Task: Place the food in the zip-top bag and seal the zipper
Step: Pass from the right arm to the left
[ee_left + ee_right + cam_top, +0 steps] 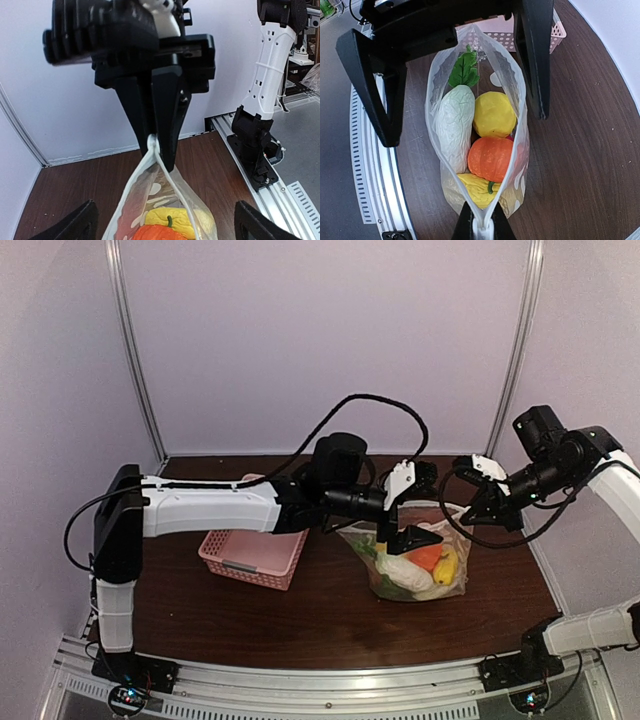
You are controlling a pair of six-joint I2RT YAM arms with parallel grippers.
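Zip-top bag (519, 95) stands on the dark wood-grain surface (330, 625), right of centre, near the pink lattice basket (255, 555). It is soft clear film with white dots, slack and creased. Its zipper (428, 107), a thin white strip, is unsealed, and we see the mouth gaping in a long pointed oval.

Food (428, 558) sits inside the bag:
- a pale, veined cabbage piece (454, 127) with a crinkled green leaf
- a smooth yellow rounded piece (493, 115)
- a ribbed orange pumpkin shape (491, 159)
- a glossy yellow pepper (477, 190) with a green stem

All look like hard moulded plastic.

Right jaws are closed, pinching one end of the zipper strip and holding that corner up. Left jaws stand wide apart, gripping nothing. Their black wedge-shaped fingers (377, 100) straddle the bag's mouth, one on each side. Whether they touch the film we cannot tell.
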